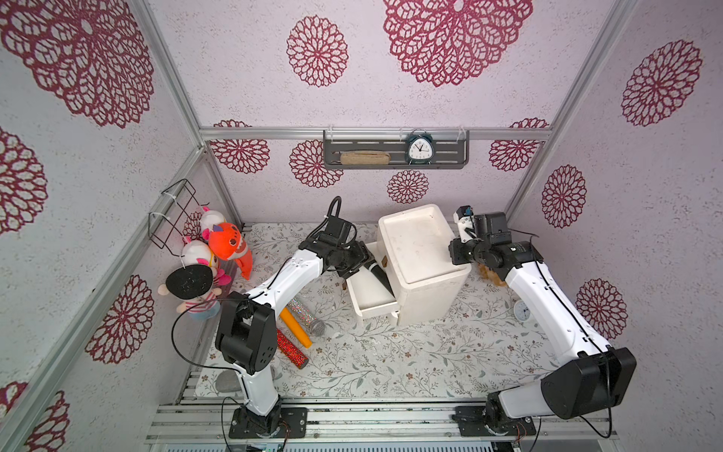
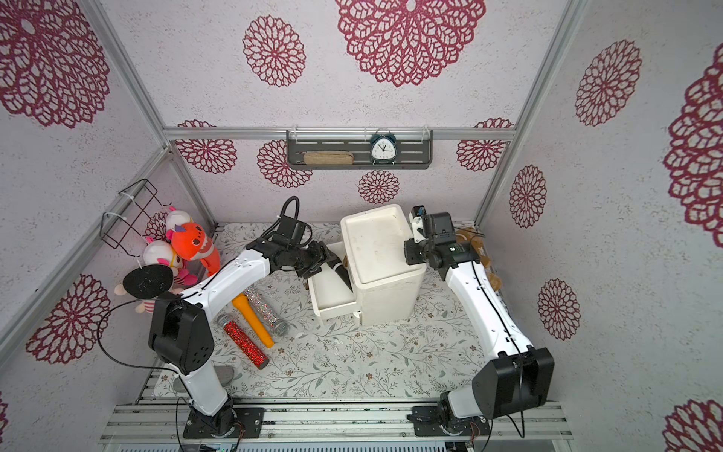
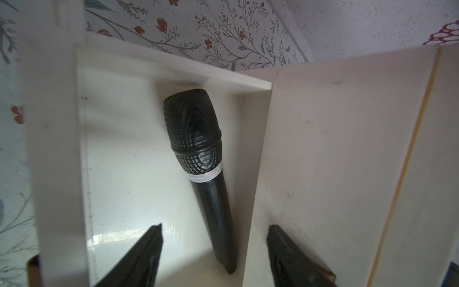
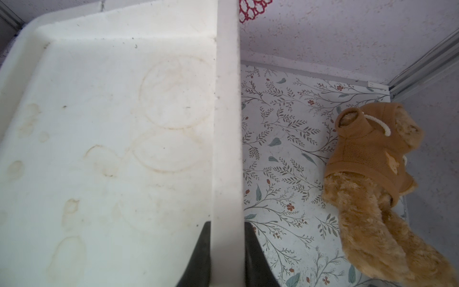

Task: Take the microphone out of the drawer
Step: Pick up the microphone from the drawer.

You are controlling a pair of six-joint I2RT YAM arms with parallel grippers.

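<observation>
A black microphone (image 3: 196, 139) lies in the pulled-out top drawer (image 3: 54, 149) of a white cabinet (image 1: 422, 250), against the drawer's side nearest the cabinet front. It also shows in both top views (image 1: 378, 274) (image 2: 340, 272). My left gripper (image 3: 215, 225) hangs over the drawer (image 1: 371, 301), open, with the microphone's handle end between its fingers and untouched. My right gripper (image 4: 227, 223) is shut on the raised rim of the cabinet's top at its right edge (image 1: 454, 252).
An orange toy microphone (image 1: 297, 325), a silver glitter one (image 1: 309, 317) and a red glitter one (image 1: 291, 348) lie left of the drawer. Plush toys (image 1: 223, 242) hang at the left wall. A brown teddy (image 4: 372, 159) and a small clock (image 1: 522, 311) lie right of the cabinet.
</observation>
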